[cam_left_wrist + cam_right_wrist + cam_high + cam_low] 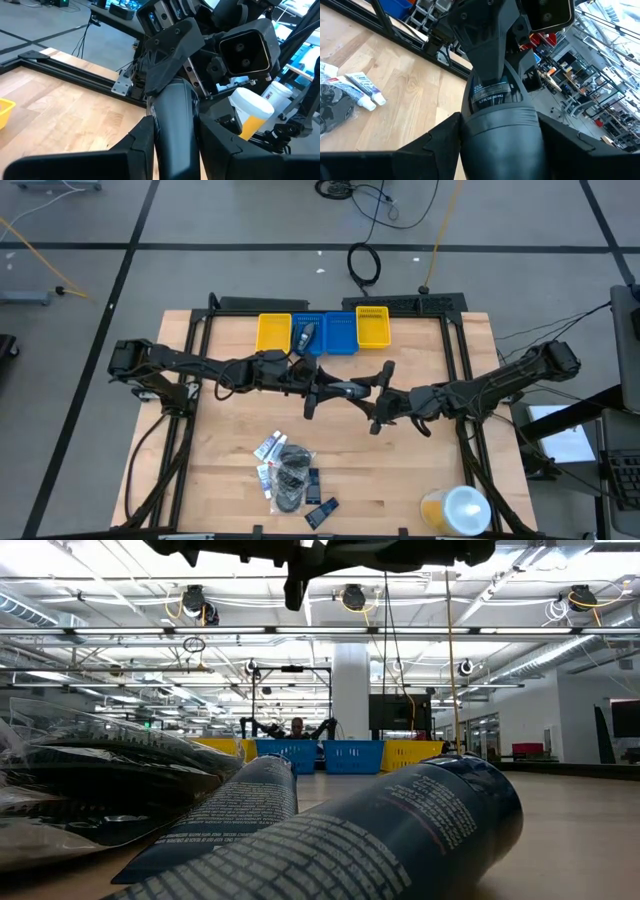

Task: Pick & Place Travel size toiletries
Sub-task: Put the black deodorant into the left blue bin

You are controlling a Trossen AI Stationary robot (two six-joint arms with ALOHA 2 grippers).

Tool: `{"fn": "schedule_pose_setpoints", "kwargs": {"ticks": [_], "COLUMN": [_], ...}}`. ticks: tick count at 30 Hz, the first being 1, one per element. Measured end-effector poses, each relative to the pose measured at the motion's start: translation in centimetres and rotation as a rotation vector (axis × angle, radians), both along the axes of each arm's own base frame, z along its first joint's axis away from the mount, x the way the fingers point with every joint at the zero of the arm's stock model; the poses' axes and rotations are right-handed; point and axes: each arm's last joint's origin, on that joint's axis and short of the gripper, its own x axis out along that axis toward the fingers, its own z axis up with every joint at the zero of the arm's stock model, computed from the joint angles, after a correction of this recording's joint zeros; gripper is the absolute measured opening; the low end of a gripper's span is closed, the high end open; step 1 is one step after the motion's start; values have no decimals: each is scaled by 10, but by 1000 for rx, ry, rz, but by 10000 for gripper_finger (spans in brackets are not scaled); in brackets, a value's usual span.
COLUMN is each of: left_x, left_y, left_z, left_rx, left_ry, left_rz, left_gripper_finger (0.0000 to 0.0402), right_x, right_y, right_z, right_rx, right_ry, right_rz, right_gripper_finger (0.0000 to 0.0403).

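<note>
A dark grey mini bottle (347,391) is held level in the air over the middle of the table, between both arms. My left gripper (175,125) comes in from the left and is shut on one end of it. My right gripper (500,120) comes in from the right and is opening around the other, wider end. The other travel size toiletries lie in a heap (287,468) near the front edge: white-and-blue tubes (362,90), round black pieces (292,480) and small black packets (321,511). My left gripper pinches the bottle's smooth narrow end (174,112) between its two fingers, one on each side. The fingers (142,135) reach in level from the table's left and lie along the bottle. The bottle is clear of the table. My right gripper is opening its two fingers around the bottle's wide end (500,132), just short of the printed label (492,95). The fingers (447,132) come level from the table's right, along the bottle. The bottle stays level, lifted clear.
Along the far edge stand a yellow bin (273,332), two blue bins, the left one with a dark item inside, and a second yellow bin (373,326). A large yellow container with a white lid (457,509) lies at the front right. Bare wood lies under the arms.
</note>
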Motion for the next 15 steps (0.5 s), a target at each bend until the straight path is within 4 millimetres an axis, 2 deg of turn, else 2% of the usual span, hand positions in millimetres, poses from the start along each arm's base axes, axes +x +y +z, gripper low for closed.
{"fn": "schedule_pose_setpoints", "kwargs": {"ticks": [4, 6, 15], "left_x": [0, 0, 0], "left_y": [-1, -1, 5], "left_z": [0, 0, 0], "left_rx": [8, 13, 31], "left_ry": [-4, -4, -3], "left_rz": [-8, -10, 8], "left_gripper_finger": [104, 104, 104], "right_x": [1, 0, 0], "right_y": [0, 0, 0], "right_z": [1, 1, -2], "right_rx": [8, 12, 13], "right_ry": [-10, -11, 11], "right_rz": [5, 4, 0], "right_gripper_finger": [280, 295, 306]}}
